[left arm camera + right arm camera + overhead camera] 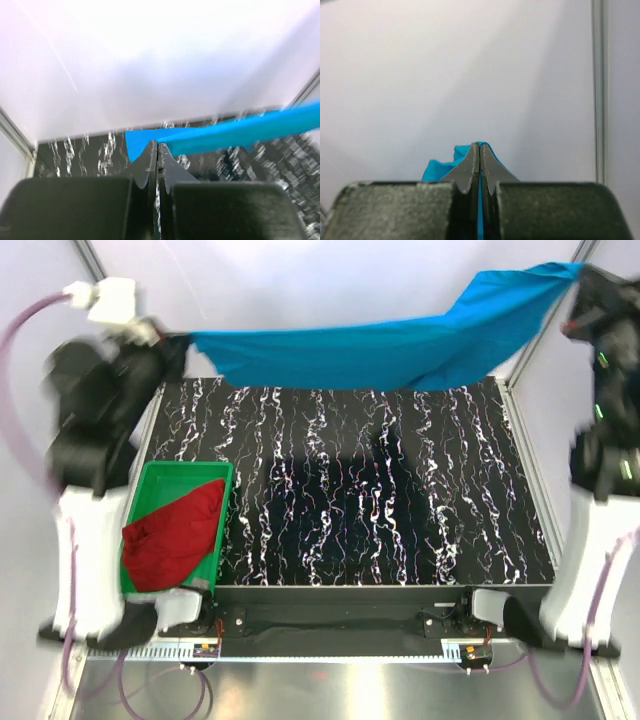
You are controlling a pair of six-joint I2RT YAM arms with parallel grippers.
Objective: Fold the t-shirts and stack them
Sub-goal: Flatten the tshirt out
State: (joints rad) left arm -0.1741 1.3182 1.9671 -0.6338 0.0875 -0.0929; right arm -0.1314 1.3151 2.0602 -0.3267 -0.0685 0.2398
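Note:
The sky-blue t-shirt [400, 340] hangs stretched in the air over the far edge of the table, held at both ends. My left gripper [180, 340] is shut on its left end; in the left wrist view the blue cloth [225, 132] runs off to the right from the closed left gripper [158, 145]. My right gripper [580, 275] is shut on the right end, higher up; the blue cloth [445, 165] shows behind and between the closed right gripper [479, 145]. The dark red t-shirt [175, 535] lies crumpled in the green bin [185, 472].
The black marbled tabletop [380, 500] lies under the hanging shirt. The green bin stands at the near left, beside the left arm's base. Metal frame posts [530, 450] border the table's right side, and white walls stand behind.

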